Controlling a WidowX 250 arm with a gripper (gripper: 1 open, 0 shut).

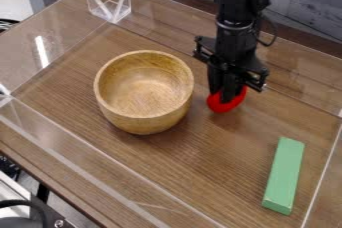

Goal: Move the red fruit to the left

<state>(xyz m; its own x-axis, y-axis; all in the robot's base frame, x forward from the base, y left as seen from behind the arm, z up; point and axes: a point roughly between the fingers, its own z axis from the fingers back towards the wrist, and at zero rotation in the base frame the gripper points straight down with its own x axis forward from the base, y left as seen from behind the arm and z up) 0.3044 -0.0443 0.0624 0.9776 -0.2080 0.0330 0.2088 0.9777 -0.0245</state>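
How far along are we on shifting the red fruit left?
Early stage. Done: the gripper is down on the red fruit, jaws closed against it, not around it. In hand: nothing yet; whether the fruit is off the table I can't tell. Left: grasping it, carrying it left, since it sits just right of the bowl, then releasing it.
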